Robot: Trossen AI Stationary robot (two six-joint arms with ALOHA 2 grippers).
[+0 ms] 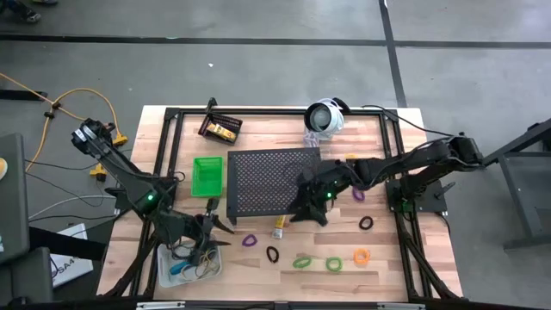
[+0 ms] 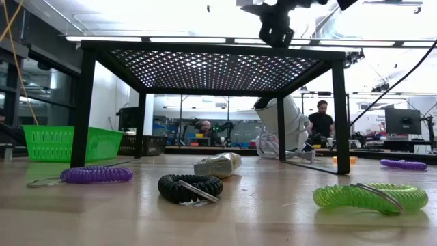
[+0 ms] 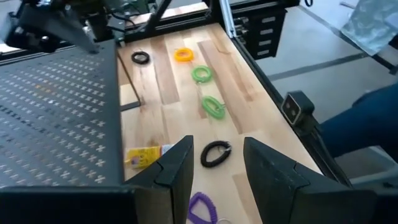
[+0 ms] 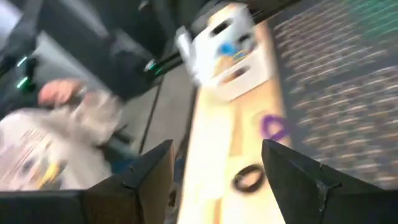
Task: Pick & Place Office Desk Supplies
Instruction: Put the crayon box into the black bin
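Note:
Small coiled loops lie on the wooden table near its front edge: purple (image 1: 250, 241), black (image 1: 273, 255), two green (image 1: 301, 262) (image 1: 333, 264) and orange (image 1: 362, 257). A second black loop (image 1: 366, 223) and a second purple loop (image 1: 358, 195) lie farther right. A yellow tube (image 1: 278, 229) lies at the stand's near edge. The clear bin (image 1: 185, 263) stands at the near left, the green bin (image 1: 207, 175) left of the stand, the black bin (image 1: 219, 129) at the back. My left gripper (image 1: 225, 226) hangs open by the clear bin, pointing toward the black loop (image 3: 216, 154). My right gripper (image 1: 303, 213) hangs open over the stand's near right corner.
The big black perforated stand (image 1: 271, 182) fills the table's middle, and a round white device (image 1: 325, 116) with a cable sits behind it. A black frame (image 1: 168, 155) runs around the table's edges. People sit in the room beyond (image 2: 321, 119).

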